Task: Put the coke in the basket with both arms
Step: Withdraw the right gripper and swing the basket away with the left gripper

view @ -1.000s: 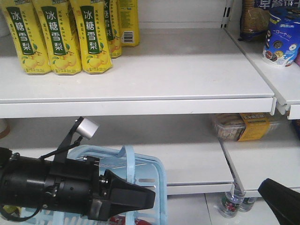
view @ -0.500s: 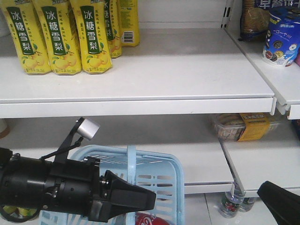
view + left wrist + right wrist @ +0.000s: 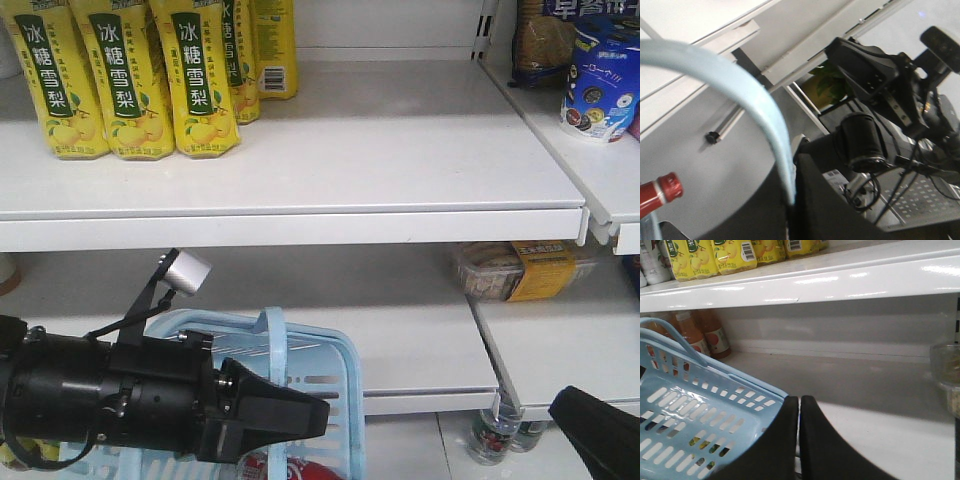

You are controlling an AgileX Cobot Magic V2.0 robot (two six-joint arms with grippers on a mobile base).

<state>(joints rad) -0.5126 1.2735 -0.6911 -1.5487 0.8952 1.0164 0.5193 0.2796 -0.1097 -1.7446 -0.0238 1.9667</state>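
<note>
My right tool [image 3: 799, 440] fills the bottom of its own wrist view, its two black fingers pressed together with nothing between them, well to the right of the basket [image 3: 700, 410]. Only that view looks into the basket through the slotted wall; the front view catches just a black corner of this arm [image 3: 600, 432] at lower right.

My left tool [image 3: 790, 215] sits dark at the bottom of the left wrist view, with the pale blue hoop handle [image 3: 747, 95] running down into it; I cannot tell whether the fingers pinch the handle. There the coke [image 3: 660, 192] pokes in at the lower left, red cap and neck only. The front view shows my left arm [image 3: 150, 400] lying across the basket's near side, silver knob [image 3: 186, 272] up on its stalk, and the coke's red body with white script low inside the basket.

Beyond, yellow bottles [image 3: 125, 75] stand on the upper shelf [image 3: 400, 170]; orange drink bottles [image 3: 715, 335] appear only in the right wrist view.
</note>
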